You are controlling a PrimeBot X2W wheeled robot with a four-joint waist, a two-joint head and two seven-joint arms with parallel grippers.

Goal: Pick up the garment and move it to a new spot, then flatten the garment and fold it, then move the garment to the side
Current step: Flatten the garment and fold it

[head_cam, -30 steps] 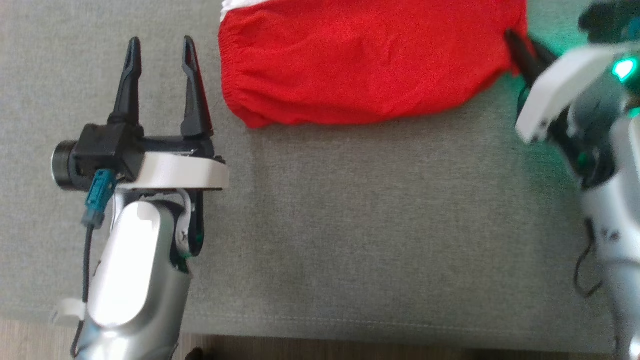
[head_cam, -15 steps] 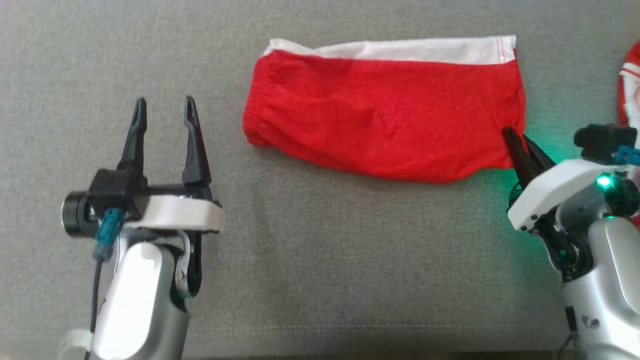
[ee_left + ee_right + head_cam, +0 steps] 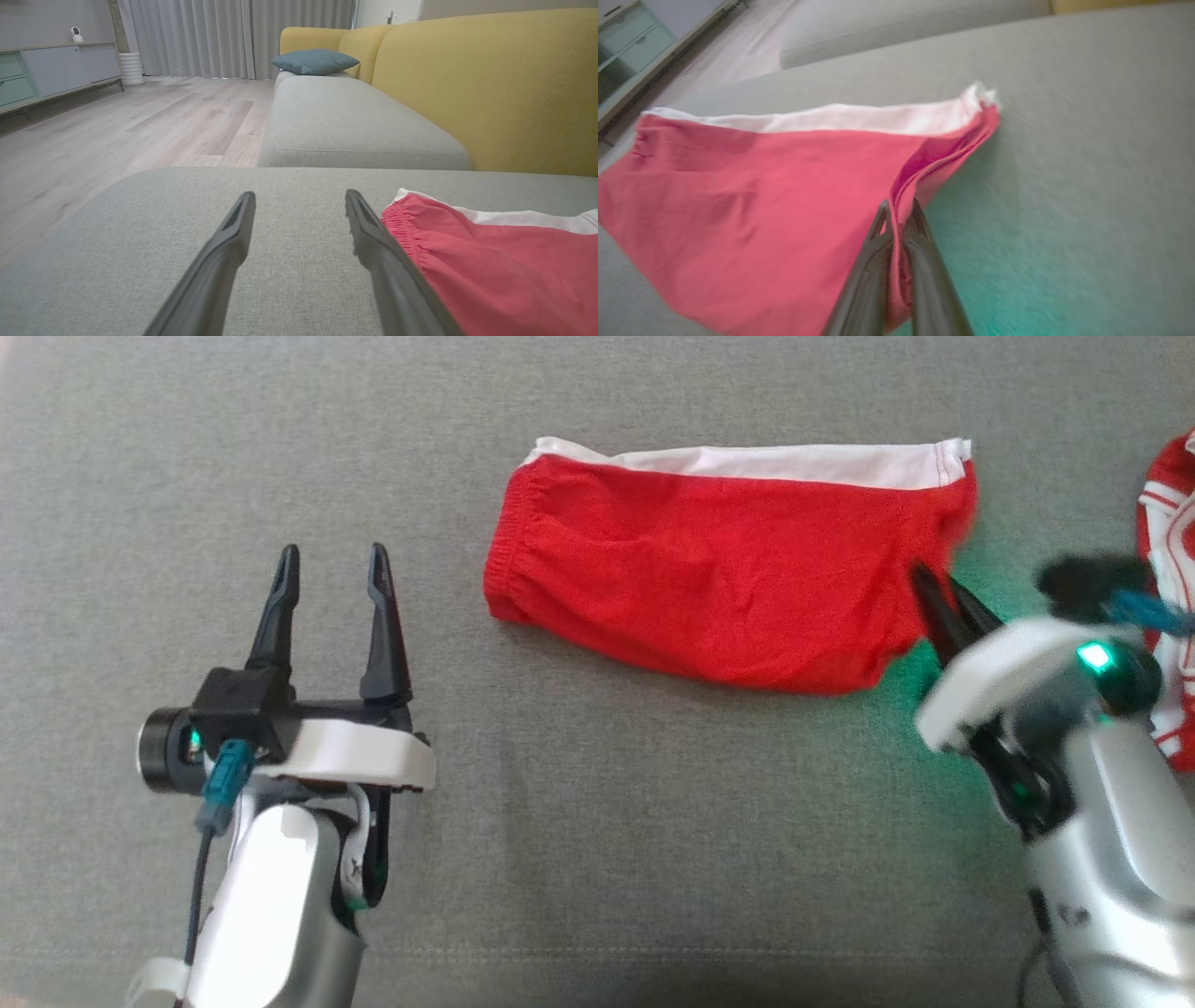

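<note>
Item: garment [image 3: 719, 588], red, with white band [image 3: 794, 465] along far edge and gathered hem at left end. Spread out on grey sofa seat [image 3: 597, 821], centre-right in the head view, long side running left to right. A few soft creases across the red face.

Right claw [image 3: 936, 581]: closed tight, pinching the right-hand edge of the garment near its lower corner. In right wrist view, dark fingers pressed together at [image 3: 899, 205] with a fold of red cloth [image 3: 752, 196] caught between them; cloth drawn up toward the pinch. Green light [image 3: 1094, 658] lit on the wrist, green tint on the seat beneath. Slightly blurred.

Left claw [image 3: 332, 553]: spread wide, holding nothing, over bare seat left of the garment and apart from it. In left wrist view, fingers parted at [image 3: 300, 196], gathered hem of the garment [image 3: 504, 266] just beside the right finger.

Also noted: second red-and-white cloth [image 3: 1167, 579] at the right edge of the seat, partly behind the right arm. Yellow backrest [image 3: 490, 79], blue-grey pillow [image 3: 314, 61], pale wood floor [image 3: 140, 121], grey curtains [image 3: 210, 37], low cabinet [image 3: 51, 70].
</note>
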